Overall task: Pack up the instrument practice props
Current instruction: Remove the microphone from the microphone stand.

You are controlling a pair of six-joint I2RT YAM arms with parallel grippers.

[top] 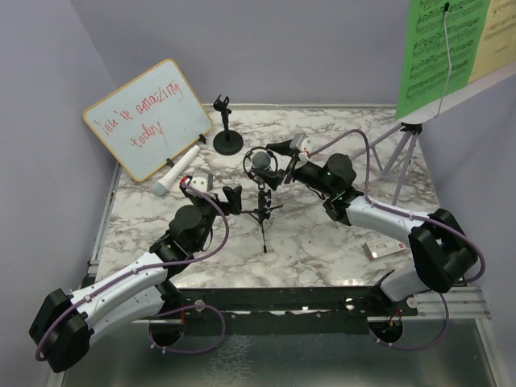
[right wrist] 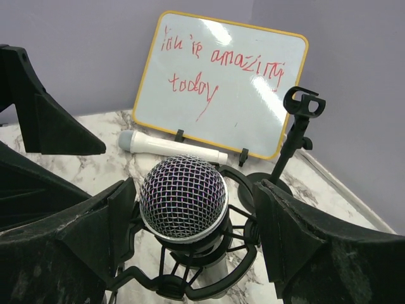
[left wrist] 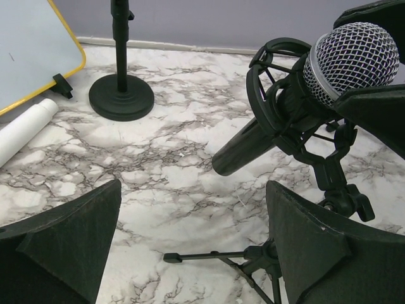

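The microphone [right wrist: 183,196] sits in the ring mount of the black tripod [top: 263,216], near the middle of the marble table [top: 322,246]. Its long axis is tilted. The grey mesh head is raised and points up toward the near right, and the dark handle slopes down toward the far left, with its end hanging free above the tabletop. The tripod's thin legs are spread on the marble beneath it.

The right gripper [top: 276,163] reaches in from the right with its jaws spread, one finger on each side of the mesh head and the ring. It straddles the head loosely rather than clamping it. Whether either pad touches the mesh cannot be told. The left gripper [left wrist: 194,189] hangs just near and to the left of the tripod. Its jaws are wide apart and released, with nothing held between them.

Farther back and to the left stands the round-base holder [top: 227,142], upright, its clip empty. Left of it a second microphone [top: 179,171] lies flat with its grey head toward the near left, just in front of the whiteboard [top: 149,117], which carries red writing. At the far right the lilac music rack [top: 403,149] holds a green sheet [top: 435,56] and a yellow sheet [top: 496,36]. A small white device [top: 387,247] lies near the right arm.
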